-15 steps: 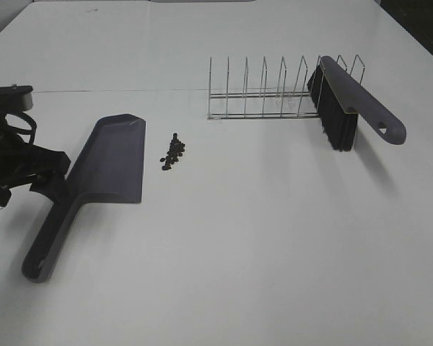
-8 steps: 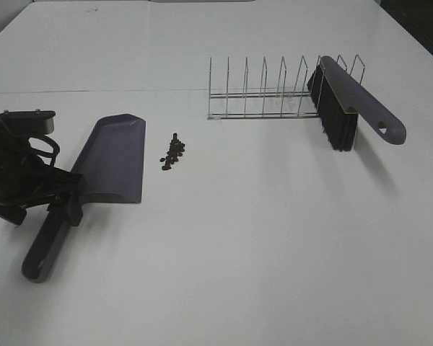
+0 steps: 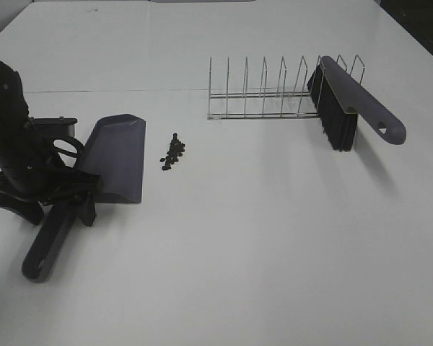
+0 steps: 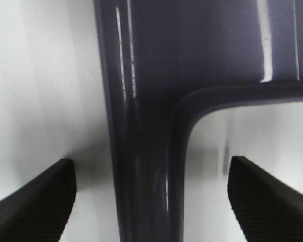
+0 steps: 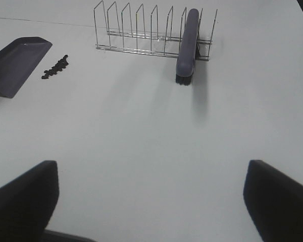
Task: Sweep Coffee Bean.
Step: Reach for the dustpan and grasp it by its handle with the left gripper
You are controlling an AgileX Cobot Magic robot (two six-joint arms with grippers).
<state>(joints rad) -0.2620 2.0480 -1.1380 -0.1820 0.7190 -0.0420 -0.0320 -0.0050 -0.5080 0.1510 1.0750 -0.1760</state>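
The coffee beans [image 3: 173,153] lie in a small dark cluster on the white table, just right of the purple-grey dustpan [image 3: 115,158]. They also show in the right wrist view [image 5: 55,67], beside the dustpan [image 5: 15,63]. My left gripper [image 3: 58,209] is open and low, with one finger on each side of the dustpan's handle [image 4: 146,176]. In the left wrist view the left gripper [image 4: 151,206] straddles the handle without touching it. My right gripper [image 5: 151,206] is open and empty above bare table. It is out of the exterior high view.
A wire rack [image 3: 263,94] stands behind the beans to the right. A purple-grey brush [image 3: 346,101] with black bristles leans in its right end, handle pointing to the front right. The rack [image 5: 141,30] and brush [image 5: 188,45] also show in the right wrist view.
My left arm has come in from the left edge and lowered, bringing its open fingers to either side of the dustpan handle. Dustpan, beans and brush have not moved.
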